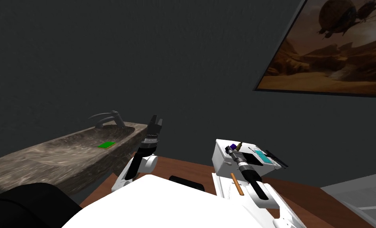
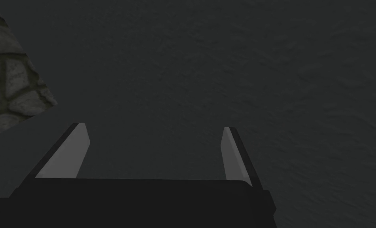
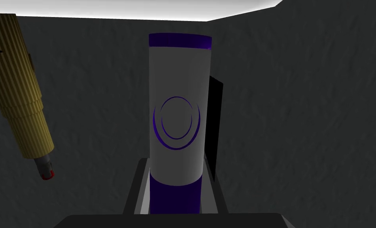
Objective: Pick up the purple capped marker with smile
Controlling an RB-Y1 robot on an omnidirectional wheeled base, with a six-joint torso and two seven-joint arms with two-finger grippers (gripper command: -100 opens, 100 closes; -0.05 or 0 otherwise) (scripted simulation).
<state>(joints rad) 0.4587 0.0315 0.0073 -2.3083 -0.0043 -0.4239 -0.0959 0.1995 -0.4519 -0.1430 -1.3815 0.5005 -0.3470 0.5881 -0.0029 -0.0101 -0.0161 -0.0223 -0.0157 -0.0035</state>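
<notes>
The right tool (image 3: 176,170) is clenched on the white cylindrical marker with a purple cap and smile mark (image 3: 178,79), beside a yellow ribbed pen (image 3: 19,99). The left tool (image 2: 154,126) is released.

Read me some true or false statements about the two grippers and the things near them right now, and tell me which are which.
1. The right gripper is shut on the marker. True.
2. The left gripper holds a green thing. False: its fingers stand open with nothing between them.
3. A yellow ribbed pen is beside the marker, apart from it. True.
4. The flat green thing lies on the floor. False: it lies in the stone sink.
</notes>
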